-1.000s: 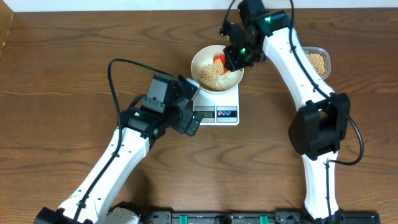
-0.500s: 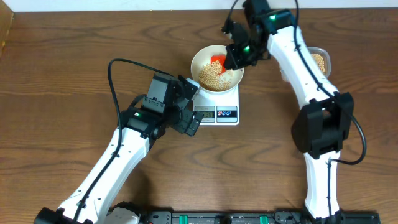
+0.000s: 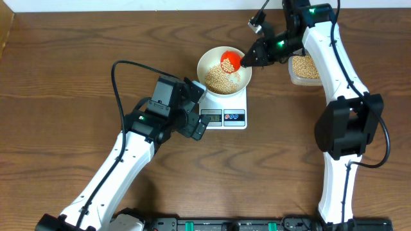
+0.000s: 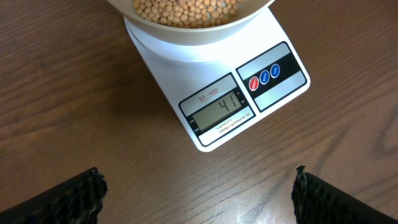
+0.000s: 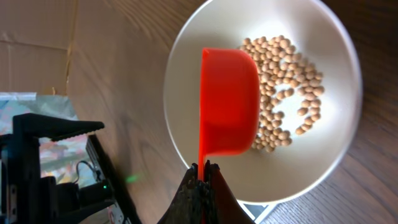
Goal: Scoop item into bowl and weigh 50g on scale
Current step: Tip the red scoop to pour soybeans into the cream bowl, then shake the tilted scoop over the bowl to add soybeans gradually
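Overhead, the white bowl (image 3: 204, 59) sits on the white scale (image 3: 239, 102) near the middle of the far half of the brown wooden worktop (image 3: 64, 77), and a heap of tan beans (image 3: 219, 79) lies in it. The right claw (image 3: 252, 56) reaches in from the right with its fingers pressed together on the thin handle of an orange-red scoop (image 3: 230, 60), which hangs over the far right part of the bowl. To the right of the bowl, apart from it, a clear tub (image 3: 307, 78) holds more beans. The right wrist view shows the scoop (image 5: 227, 102) over the bowl (image 5: 180, 81), beside the beans (image 5: 283, 93), with its handle running into the shut right claw (image 5: 203, 168). The left claw (image 3: 200, 110) hovers just left of the scale's front edge, its fingers wide apart. In the left wrist view its two dark fingertips (image 4: 84, 190) frame bare wood, and the scale's grey display (image 4: 222, 109) reads 41.
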